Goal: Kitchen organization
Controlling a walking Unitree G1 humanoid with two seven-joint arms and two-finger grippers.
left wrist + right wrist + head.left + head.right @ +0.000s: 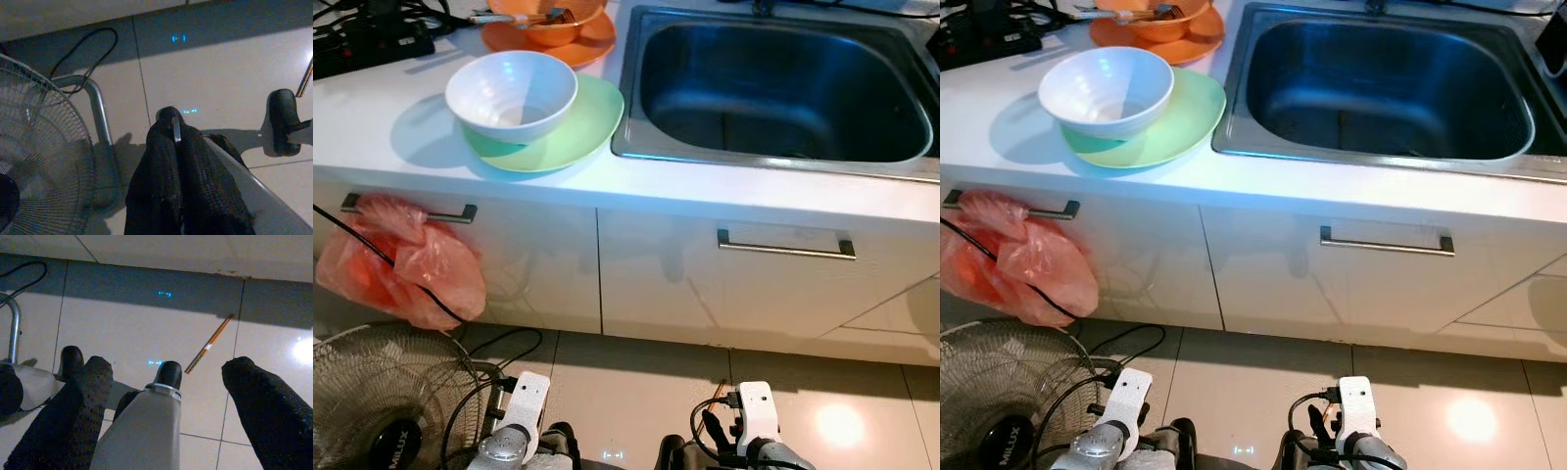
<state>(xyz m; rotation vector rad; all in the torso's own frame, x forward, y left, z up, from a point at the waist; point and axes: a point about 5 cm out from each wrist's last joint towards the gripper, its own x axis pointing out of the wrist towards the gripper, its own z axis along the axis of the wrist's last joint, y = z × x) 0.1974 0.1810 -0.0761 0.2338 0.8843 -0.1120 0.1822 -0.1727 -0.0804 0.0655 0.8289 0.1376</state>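
Note:
On the white counter (372, 117) a white bowl (512, 93) rests on a pale green plate (578, 127). Behind it an orange bowl (548, 24) with a utensil in it sits on an orange plate (592, 44). The steel sink (783, 88) to the right holds nothing I can see. Both arms hang low above the floor, far below the counter. My left gripper (172, 122) is shut, its fingers pressed together with nothing held. My right gripper (167, 367) is open, its fingers (78, 401) spread wide over the tiles.
An orange plastic bag (401, 259) hangs from the left drawer handle, and a cable runs across it. A floor fan (372, 401) stands at my lower left. A thin orange stick (208, 345) lies on the tiles. A black power strip (362, 39) sits at the counter's back left.

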